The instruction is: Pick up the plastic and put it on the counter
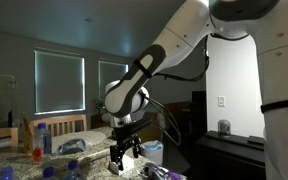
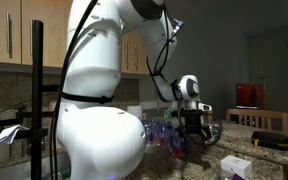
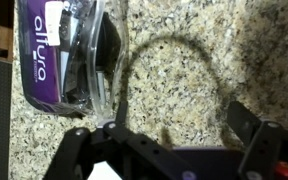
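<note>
In the wrist view a clear plastic package [image 3: 69,50] with a purple label lies on the speckled granite counter [image 3: 204,50] at the upper left. My gripper [image 3: 180,112] is open and empty. It hovers over bare granite to the right of the package and does not touch it. In both exterior views the gripper [image 1: 124,155] [image 2: 192,135] points down, just above the counter.
Bottles with blue caps [image 1: 44,138] and other small clutter stand on the counter [image 1: 14,165] beside the gripper. A black clamp stand [image 2: 34,90] rises in the foreground. Wooden chairs [image 1: 69,125] and windows are behind.
</note>
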### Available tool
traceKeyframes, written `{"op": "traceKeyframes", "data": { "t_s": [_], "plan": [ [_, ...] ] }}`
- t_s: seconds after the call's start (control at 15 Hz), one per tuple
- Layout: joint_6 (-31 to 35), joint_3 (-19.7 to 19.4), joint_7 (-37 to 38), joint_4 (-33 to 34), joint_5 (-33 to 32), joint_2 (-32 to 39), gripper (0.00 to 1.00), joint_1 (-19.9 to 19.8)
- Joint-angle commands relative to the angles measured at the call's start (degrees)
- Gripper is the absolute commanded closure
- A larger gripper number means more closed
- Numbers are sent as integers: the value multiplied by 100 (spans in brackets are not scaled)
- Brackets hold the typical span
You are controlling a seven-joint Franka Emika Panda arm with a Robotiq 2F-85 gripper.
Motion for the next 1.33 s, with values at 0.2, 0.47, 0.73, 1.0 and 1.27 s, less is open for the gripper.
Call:
{"op": "traceKeyframes", "data": {
  "t_s": [0.2, 0.47, 0.73, 1.0, 1.27],
  "plan": [
    [-242, 56, 364, -17, 957, -587, 0, -33],
    [-215, 67, 790, -38, 1346, -821, 0, -42],
    [-227, 70, 759, 134, 1230, -692, 0, -57],
    [-226, 70, 760, 136, 1229, -665, 0, -56],
    [-226, 70, 760, 136, 1229, -664, 0, -56]
  ]
}}
